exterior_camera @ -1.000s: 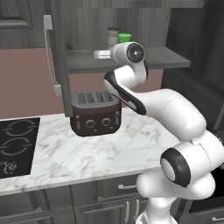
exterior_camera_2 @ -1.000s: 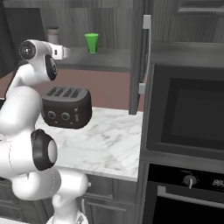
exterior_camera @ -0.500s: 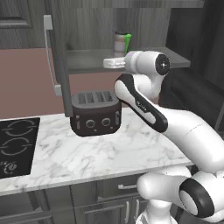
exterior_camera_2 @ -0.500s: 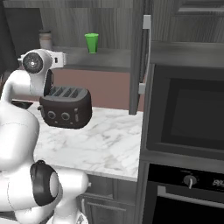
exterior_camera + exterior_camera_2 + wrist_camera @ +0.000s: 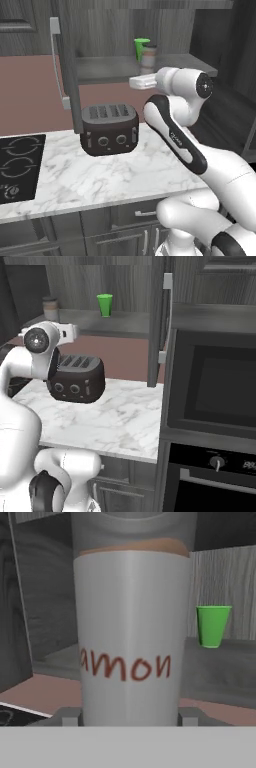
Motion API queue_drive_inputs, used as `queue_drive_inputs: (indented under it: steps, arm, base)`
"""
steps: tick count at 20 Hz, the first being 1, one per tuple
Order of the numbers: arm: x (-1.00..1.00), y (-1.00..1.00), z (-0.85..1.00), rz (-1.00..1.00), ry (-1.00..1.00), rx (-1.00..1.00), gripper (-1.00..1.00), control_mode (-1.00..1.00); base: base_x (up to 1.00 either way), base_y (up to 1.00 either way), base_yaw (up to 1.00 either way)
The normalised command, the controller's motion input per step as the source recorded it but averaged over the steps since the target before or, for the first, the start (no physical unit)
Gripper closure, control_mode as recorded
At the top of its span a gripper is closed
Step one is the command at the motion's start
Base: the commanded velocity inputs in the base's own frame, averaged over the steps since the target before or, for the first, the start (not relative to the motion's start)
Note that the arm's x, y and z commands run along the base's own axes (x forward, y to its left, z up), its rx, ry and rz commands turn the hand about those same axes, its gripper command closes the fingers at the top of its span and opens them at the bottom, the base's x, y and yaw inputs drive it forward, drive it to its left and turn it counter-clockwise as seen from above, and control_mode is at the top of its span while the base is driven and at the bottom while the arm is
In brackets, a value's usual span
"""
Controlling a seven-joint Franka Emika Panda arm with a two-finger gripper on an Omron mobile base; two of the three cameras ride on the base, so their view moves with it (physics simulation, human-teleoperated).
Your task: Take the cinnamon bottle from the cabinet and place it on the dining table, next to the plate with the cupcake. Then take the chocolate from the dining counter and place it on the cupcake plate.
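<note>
The cinnamon bottle (image 5: 132, 632) fills the middle of the hand view, showing a pale label with red lettering, a brown band and a grey cap. My gripper (image 5: 129, 714) is shut on it, one grey fingertip (image 5: 70, 715) pressed against each side. From the left base view the bottle (image 5: 148, 56) stands upright just above my white hand, at the front edge of the cabinet shelf (image 5: 105, 67). The right base view has the bottle (image 5: 50, 307) at the shelf's left end. The cabinet door (image 5: 67, 75) hangs open, its silver handle (image 5: 54, 55) facing out.
A bright green cup (image 5: 142, 48) (image 5: 104, 305) (image 5: 212, 626) stands on the shelf behind the bottle. Under the cabinet a black toaster (image 5: 109, 129) sits on the marble counter (image 5: 100, 175). A stove top (image 5: 17, 165) lies to the left and a built-in oven (image 5: 215, 386) to the right.
My hand has drawn back out of the cabinet and dropped lower, and the cinnamon bottle has come with it, from beside the green cup to the shelf's front edge.
</note>
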Motion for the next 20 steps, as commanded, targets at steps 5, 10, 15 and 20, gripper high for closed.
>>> queue_drive_inputs:
  steps: [5,10,15,20]
  arm:
    - [-0.71,-0.21,0.07,0.04,0.0,-0.01,1.0,-1.0]
    - [-0.47,-0.07,0.01,0.06,0.0,0.0,1.0,-1.0]
    - [0.0,0.0,0.0,0.0,0.0,0.0,1.0,1.0]
    - [0.0,0.0,0.0,0.0,0.0,0.0,1.0,1.0]
  base:
    - [0.0,0.0,0.0]
    - [0.0,0.0,0.0]
    - [0.0,0.0,0.0]
    - [-0.4,-0.01,0.03]
